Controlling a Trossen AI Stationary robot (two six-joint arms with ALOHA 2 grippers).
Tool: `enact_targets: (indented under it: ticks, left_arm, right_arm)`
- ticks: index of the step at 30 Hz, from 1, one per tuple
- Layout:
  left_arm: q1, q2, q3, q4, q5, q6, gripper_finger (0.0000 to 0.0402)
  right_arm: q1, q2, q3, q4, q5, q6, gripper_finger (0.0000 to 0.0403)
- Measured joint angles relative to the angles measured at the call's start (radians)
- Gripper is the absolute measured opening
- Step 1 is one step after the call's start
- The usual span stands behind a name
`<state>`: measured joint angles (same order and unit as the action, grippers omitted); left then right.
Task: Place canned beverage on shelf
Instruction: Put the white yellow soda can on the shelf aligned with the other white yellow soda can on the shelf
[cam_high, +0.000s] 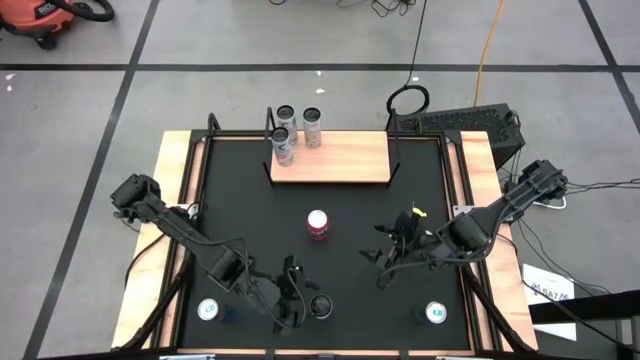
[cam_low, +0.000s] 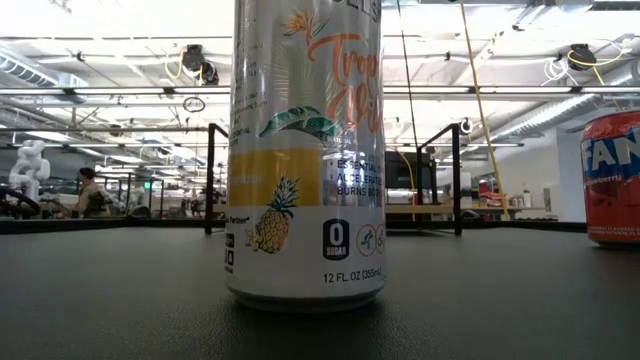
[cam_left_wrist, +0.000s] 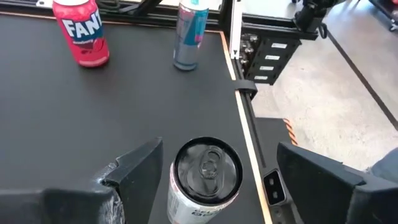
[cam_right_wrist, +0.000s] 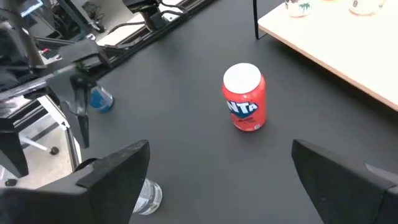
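Note:
A tall white can with a pineapple print and a dark top (cam_left_wrist: 205, 173) stands upright on the black tabletop near the front edge, and it fills the low view (cam_low: 305, 150). My left gripper (cam_high: 303, 298) is open, one finger on each side of this can's top, touching nothing. My right gripper (cam_high: 392, 255) hangs open above the table's right half, with nothing between its fingers (cam_right_wrist: 217, 180). A red Fanta can (cam_high: 318, 224) stands mid-table. The light-wood shelf (cam_high: 340, 160) sits at the far side with three cans (cam_high: 284, 140) at its left end.
A blue-and-white can (cam_high: 209, 311) stands at the near left corner, another (cam_high: 436, 313) at the near right. Black uprights (cam_high: 392, 150) rise at the shelf's ends. The shelf's middle and right part is bare wood. Light-wood strips (cam_high: 170, 230) edge the table's sides.

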<state>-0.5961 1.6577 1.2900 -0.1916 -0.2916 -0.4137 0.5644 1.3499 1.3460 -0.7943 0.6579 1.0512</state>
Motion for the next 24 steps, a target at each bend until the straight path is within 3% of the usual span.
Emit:
enact_targets:
  ticks: [13,17,24]
  left_arm:
    - [-0.002,0.011,0.000,0.005,0.000,-0.008,0.0313]
    - [-0.003,0.041,0.000,-0.041,-0.031,-0.188,0.0324]
    - [-0.009,0.057,0.000,-0.039,-0.029,-0.209,0.0353]
  right_arm:
    - [0.006,0.001,0.000,-0.059,-0.007,-0.040,0.0380]
    - [0.021,0.001,0.000,-0.079,-0.005,-0.028,0.0380]
    - [0.029,0.001,0.000,-0.130,-0.005,-0.016,0.0380]
